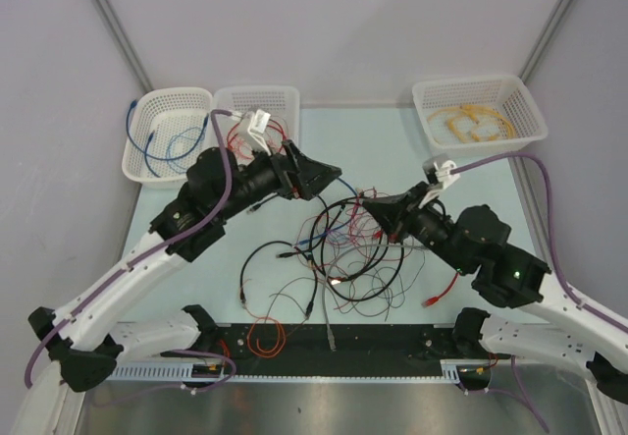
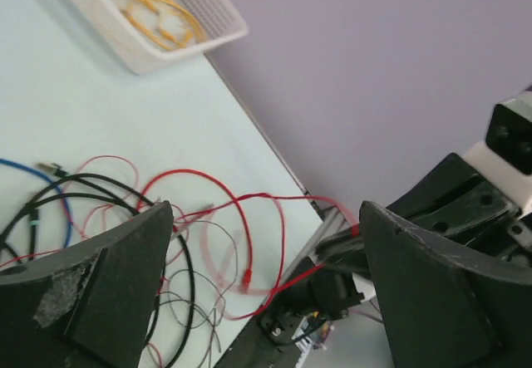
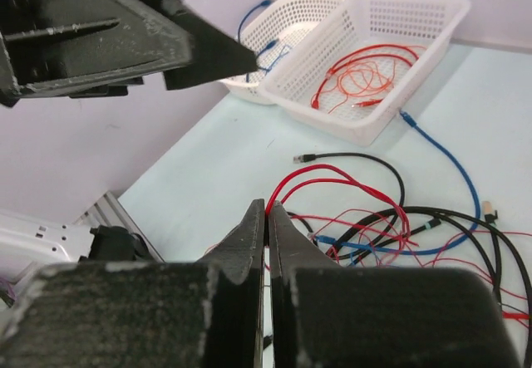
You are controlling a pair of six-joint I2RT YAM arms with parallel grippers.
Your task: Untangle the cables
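The cables (image 1: 343, 253) lie in a loose jumble at the middle of the table (image 1: 392, 150), black, blue, red and thin reddish-brown strands looped through one another; one orange-red loop (image 1: 265, 337) lies apart near the black rail (image 1: 334, 342) at the near edge, and a red plug end (image 1: 432, 300) lies just beside the right arm.

Three baskets stand along the far side; the left basket (image 1: 145, 174) holds blue wires, the middle basket (image 1: 255, 89) red ones, and the right basket (image 1: 488, 144), well apart from the others, yellow ones; the left arm crosses in front of the middle basket and hides part of it.

The left gripper (image 1: 329, 182) hangs over the jumble's far left edge with its fingers (image 2: 100, 293) spread wide and nothing between them; in its wrist view those fingers cover much of the pile, with a red strand (image 2: 241, 218) showing through the gap.

The right gripper (image 1: 366, 202) sits over the far right of the jumble, close to the left one; its fingers (image 3: 241, 235) are pressed together, and whether a thin wire is nipped there cannot be made out; they block the near part of the pile in that view; which strand passes over which is too fine to tell.
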